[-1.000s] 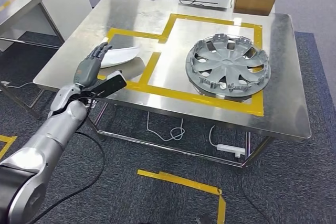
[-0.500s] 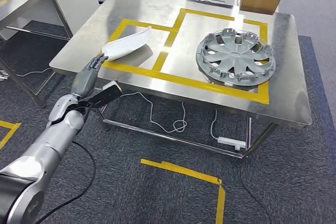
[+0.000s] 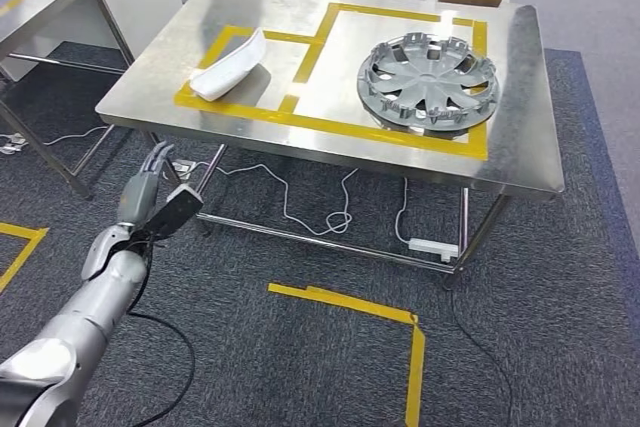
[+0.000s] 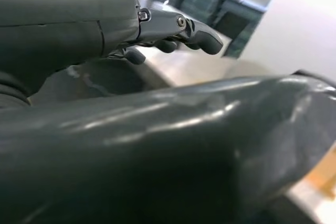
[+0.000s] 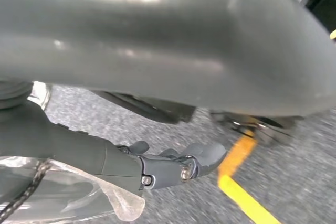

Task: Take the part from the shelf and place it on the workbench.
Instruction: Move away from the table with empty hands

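We judged the placement done. The white plastic part (image 3: 229, 65) lay on the steel counter (image 3: 521, 147), inside the left yellow-taped square (image 3: 226, 107), well apart from the grey wheel cover (image 3: 427, 80) to its right. Our left hand (image 3: 149, 197) hung below the counter's near edge, fingers extended and holding nothing. Our right hand (image 5: 174, 166) hung over the carpet, fingers curled loosely, also holding nothing. What remained, at most, was retracting the arm.
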{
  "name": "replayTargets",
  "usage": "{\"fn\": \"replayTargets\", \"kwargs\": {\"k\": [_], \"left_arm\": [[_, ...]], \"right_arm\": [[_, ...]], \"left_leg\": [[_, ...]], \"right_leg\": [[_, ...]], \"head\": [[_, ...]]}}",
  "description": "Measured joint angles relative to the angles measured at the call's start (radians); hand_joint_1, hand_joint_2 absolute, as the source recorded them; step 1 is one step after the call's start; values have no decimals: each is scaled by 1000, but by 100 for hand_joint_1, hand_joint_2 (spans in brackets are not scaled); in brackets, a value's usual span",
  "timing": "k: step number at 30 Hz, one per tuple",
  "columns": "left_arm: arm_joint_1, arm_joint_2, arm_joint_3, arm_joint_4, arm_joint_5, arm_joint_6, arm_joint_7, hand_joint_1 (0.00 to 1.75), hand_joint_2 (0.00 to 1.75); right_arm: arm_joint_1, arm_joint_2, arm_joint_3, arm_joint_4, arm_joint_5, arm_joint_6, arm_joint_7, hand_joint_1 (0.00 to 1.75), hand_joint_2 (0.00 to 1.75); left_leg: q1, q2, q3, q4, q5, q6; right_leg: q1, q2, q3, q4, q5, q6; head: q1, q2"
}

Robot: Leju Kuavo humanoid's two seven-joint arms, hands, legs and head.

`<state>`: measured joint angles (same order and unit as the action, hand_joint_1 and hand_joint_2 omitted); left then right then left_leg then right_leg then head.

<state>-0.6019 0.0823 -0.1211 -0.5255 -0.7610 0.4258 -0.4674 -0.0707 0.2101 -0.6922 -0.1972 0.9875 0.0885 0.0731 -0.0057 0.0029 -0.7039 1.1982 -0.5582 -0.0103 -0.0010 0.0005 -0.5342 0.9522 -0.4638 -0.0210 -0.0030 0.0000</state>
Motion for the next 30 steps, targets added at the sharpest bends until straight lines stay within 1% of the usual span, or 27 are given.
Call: {"fn": "replayTargets", "kwargs": {"k": [1,2,3,4,5,6,7,8,9,10,11,12,13,14,15,16,17,18,19,20,21,22,23,24,26,28,30], "left_arm": [[18,6,8,4,1,-2,5,0,0],[37,13,16,9,4,-5,10,0,0],[56,17,24,15,9,-11,13,0,0],[76,20,33,22,16,-17,18,0,0],[97,22,43,28,25,-24,23,0,0],[116,23,53,34,33,-31,30,0,0],[138,22,63,42,43,-35,39,0,0],[160,21,74,51,54,-38,48,0,0],[184,18,86,62,68,-40,60,0,0],[211,13,102,74,86,-41,73,0,0],[237,5,119,87,109,-43,85,0,0],[263,-4,138,99,135,-46,95,0,0],[290,-15,159,110,164,-50,102,0,0],[317,-27,185,123,198,-56,111,0,0],[345,-39,212,138,226,-62,123,0,0],[373,-52,239,153,249,-67,139,0,0],[402,-66,266,171,267,-71,159,0,0],[430,-80,288,188,278,-75,178,0,0],[457,-94,308,204,286,-77,196,0,0],[481,-110,327,220,293,-81,216,0,0],[503,-125,342,233,296,-84,235,0,0],[521,-138,355,246,297,-89,253,0,0],[535,-151,365,256,297,-92,268,0,0],[545,-160,373,265,296,-94,279,0,0],[557,-174,387,279,293,-94,294,0,0],[563,-182,396,288,291,-99,311,0,0],[567,-191,406,295,295,-116,342,0,0]], "right_arm": [[3,-2,0,0,3,0,4,0,0],[6,-5,0,0,6,1,9,0,0],[8,-6,0,0,8,1,13,0,0],[9,-8,0,0,11,1,16,0,0],[9,-10,0,0,13,1,18,0,0],[8,-11,0,0,15,0,22,0,0],[8,-12,0,-1,16,-2,25,0,0],[9,-14,0,-1,17,-3,27,0,0],[9,-16,0,-1,17,-4,28,0,0],[11,-18,0,-1,16,-6,28,0,0],[13,-20,0,-1,14,-7,28,0,0],[14,-22,0,0,12,-8,28,0,0],[16,-24,0,0,9,-10,28,0,0],[18,-25,0,0,6,-13,29,0,0],[20,-26,-1,0,2,-16,31,0,0],[22,-27,-1,0,-2,-18,35,0,0],[23,-27,-3,0,-5,-21,41,0,0],[24,-27,-4,0,-8,-24,47,0,0],[26,-27,-5,0,-11,-27,54,0,0],[27,-28,-7,0,-14,-30,59,0,0],[27,-28,-9,-1,-17,-33,63,0,0],[26,-29,-11,-1,-19,-35,65,0,0],[25,-30,-12,-1,-20,-36,65,0,0],[24,-30,-12,-1,-21,-37,66,0,0],[26,-30,-15,-1,-21,-38,67,0,0],[28,-30,-19,-1,-21,-38,67,0,0],[29,-30,-24,-1,-21,-39,68,0,0]], "left_leg": [[5,0,-5,56,-18,-5],[9,0,1,87,-10,-9],[13,0,22,84,17,-13],[17,0,60,46,46,-17],[20,0,114,-20,61,-20],[21,-1,173,-101,56,-20],[21,-2,217,-165,42,-15],[18,-3,244,-206,26,-9],[15,-3,252,-224,19,0],[14,-1,246,-222,23,11],[13,1,240,-223,29,20],[13,4,233,-224,37,31],[12,6,224,-225,46,41],[10,7,212,-225,55,46],[7,7,200,-224,65,50],[4,9,187,-224,74,52],[1,10,175,-223,82,53],[-3,11,164,-222,90,53],[-6,12,154,-222,97,53],[-8,12,147,-221,103,53],[-10,12,141,-219,107,51],[-12,11,138,-217,111,49],[-13,11,136,-215,114,46],[-15,11,133,-212,116,42],[-15,11,129,-212,114,54],[-14,10,128,-213,115,62],[-12,10,128,-214,126,51]], "right_leg": [[-1,0,-16,1,12,2],[-1,0,-33,4,23,4],[-3,0,-51,7,34,7],[-5,-1,-69,12,44,11],[-6,-1,-84,18,52,16],[-7,-1,-97,26,59,22],[-7,-1,-104,32,67,28],[-7,-1,-108,35,74,34],[-8,-1,-110,36,81,41],[-11,0,-112,36,85,48],[-13,1,-119,43,76,52],[-14,1,-129,63,49,56],[-15,1,-145,103,7,58],[-14,1,-166,165,-45,59],[-14,1,-185,235,-88,61],[-13,1,-199,297,-110,61],[-12,1,-201,337,-107,60],[-11,0,-186,341,-85,57],[-9,1,-151,308,-57,52],[-5,1,-97,243,-39,44],[-1,1,-34,164,-36,35],[3,1,18,92,-43,29],[6,0,52,40,-57,25],[6,-1,66,12,-66,24],[6,-1,65,-5,-72,30],[8,-3,64,-6,-70,33],[10,-4,62,-3,-67,28]], "head": [[0,0],[0,0],[0,0],[0,0],[-1,0],[-2,0],[-2,0],[-4,0],[-3,0],[-4,0],[-4,0],[-2,0],[-1,0],[0,0],[1,0],[1,0],[1,0],[1,0],[1,0],[1,0],[1,0],[0,0],[1,0],[1,0],[0,0],[-1,0],[-1,0]]}}
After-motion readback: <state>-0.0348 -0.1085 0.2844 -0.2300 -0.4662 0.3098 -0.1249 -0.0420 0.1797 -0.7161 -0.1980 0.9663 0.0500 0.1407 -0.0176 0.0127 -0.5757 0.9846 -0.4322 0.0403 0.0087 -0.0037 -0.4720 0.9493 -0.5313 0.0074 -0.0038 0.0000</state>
